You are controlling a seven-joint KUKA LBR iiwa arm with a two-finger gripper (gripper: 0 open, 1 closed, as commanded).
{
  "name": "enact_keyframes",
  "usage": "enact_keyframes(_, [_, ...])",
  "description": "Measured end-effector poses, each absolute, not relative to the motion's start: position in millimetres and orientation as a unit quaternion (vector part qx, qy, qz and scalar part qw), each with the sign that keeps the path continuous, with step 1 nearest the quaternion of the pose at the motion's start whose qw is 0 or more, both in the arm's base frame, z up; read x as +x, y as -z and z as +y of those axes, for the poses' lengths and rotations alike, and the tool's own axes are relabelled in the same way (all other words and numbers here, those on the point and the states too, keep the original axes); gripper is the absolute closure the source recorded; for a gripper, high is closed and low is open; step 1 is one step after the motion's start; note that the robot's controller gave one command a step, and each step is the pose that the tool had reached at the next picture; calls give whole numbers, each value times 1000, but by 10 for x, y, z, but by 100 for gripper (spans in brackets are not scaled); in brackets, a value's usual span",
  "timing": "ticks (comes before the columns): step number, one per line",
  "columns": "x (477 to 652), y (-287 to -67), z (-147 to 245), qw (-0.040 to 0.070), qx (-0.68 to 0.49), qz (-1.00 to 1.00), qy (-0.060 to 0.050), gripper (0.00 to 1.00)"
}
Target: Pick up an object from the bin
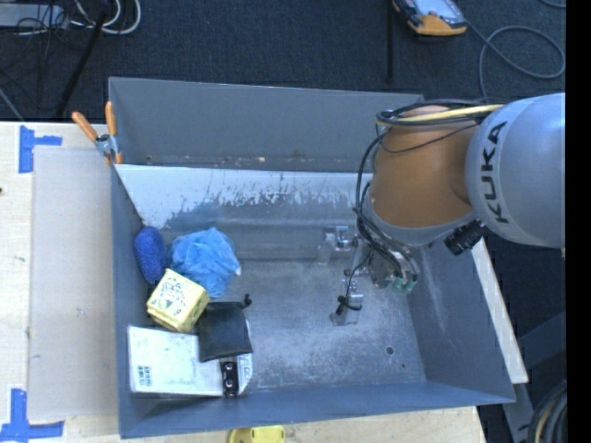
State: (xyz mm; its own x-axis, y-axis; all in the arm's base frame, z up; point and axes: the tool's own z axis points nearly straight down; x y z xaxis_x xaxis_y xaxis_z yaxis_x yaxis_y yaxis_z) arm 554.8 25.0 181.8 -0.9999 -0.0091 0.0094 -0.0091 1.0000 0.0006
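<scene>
Holding a small cluster at its left end, the grey bin (305,377) takes up most of the view. The gripper (345,305) hangs low over the floor, well right of the yellow box (175,300); I cannot tell its grip state. White booklet (171,363) just below the box, blue mesh puff (208,257) above-right, black pouch (224,332) touching its right, dark blue oblong (149,254), possibly foam, above-left.

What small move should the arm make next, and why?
Probably slide the hand toward the view's left, to the black pouch, the nearest thing. The hand hangs over bare floor of the bin; the pouch, yellow box and blue puff all lie in the left part.
</scene>
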Motion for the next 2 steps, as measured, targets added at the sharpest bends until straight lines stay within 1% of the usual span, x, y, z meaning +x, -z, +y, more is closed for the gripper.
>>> enact_keyframes(1, [5564, -1863, 250, 1, 4, -1000, 0, 0])
enact_keyframes(2, [5323, -2026, 529, 0, 75, -997, 0, 100])
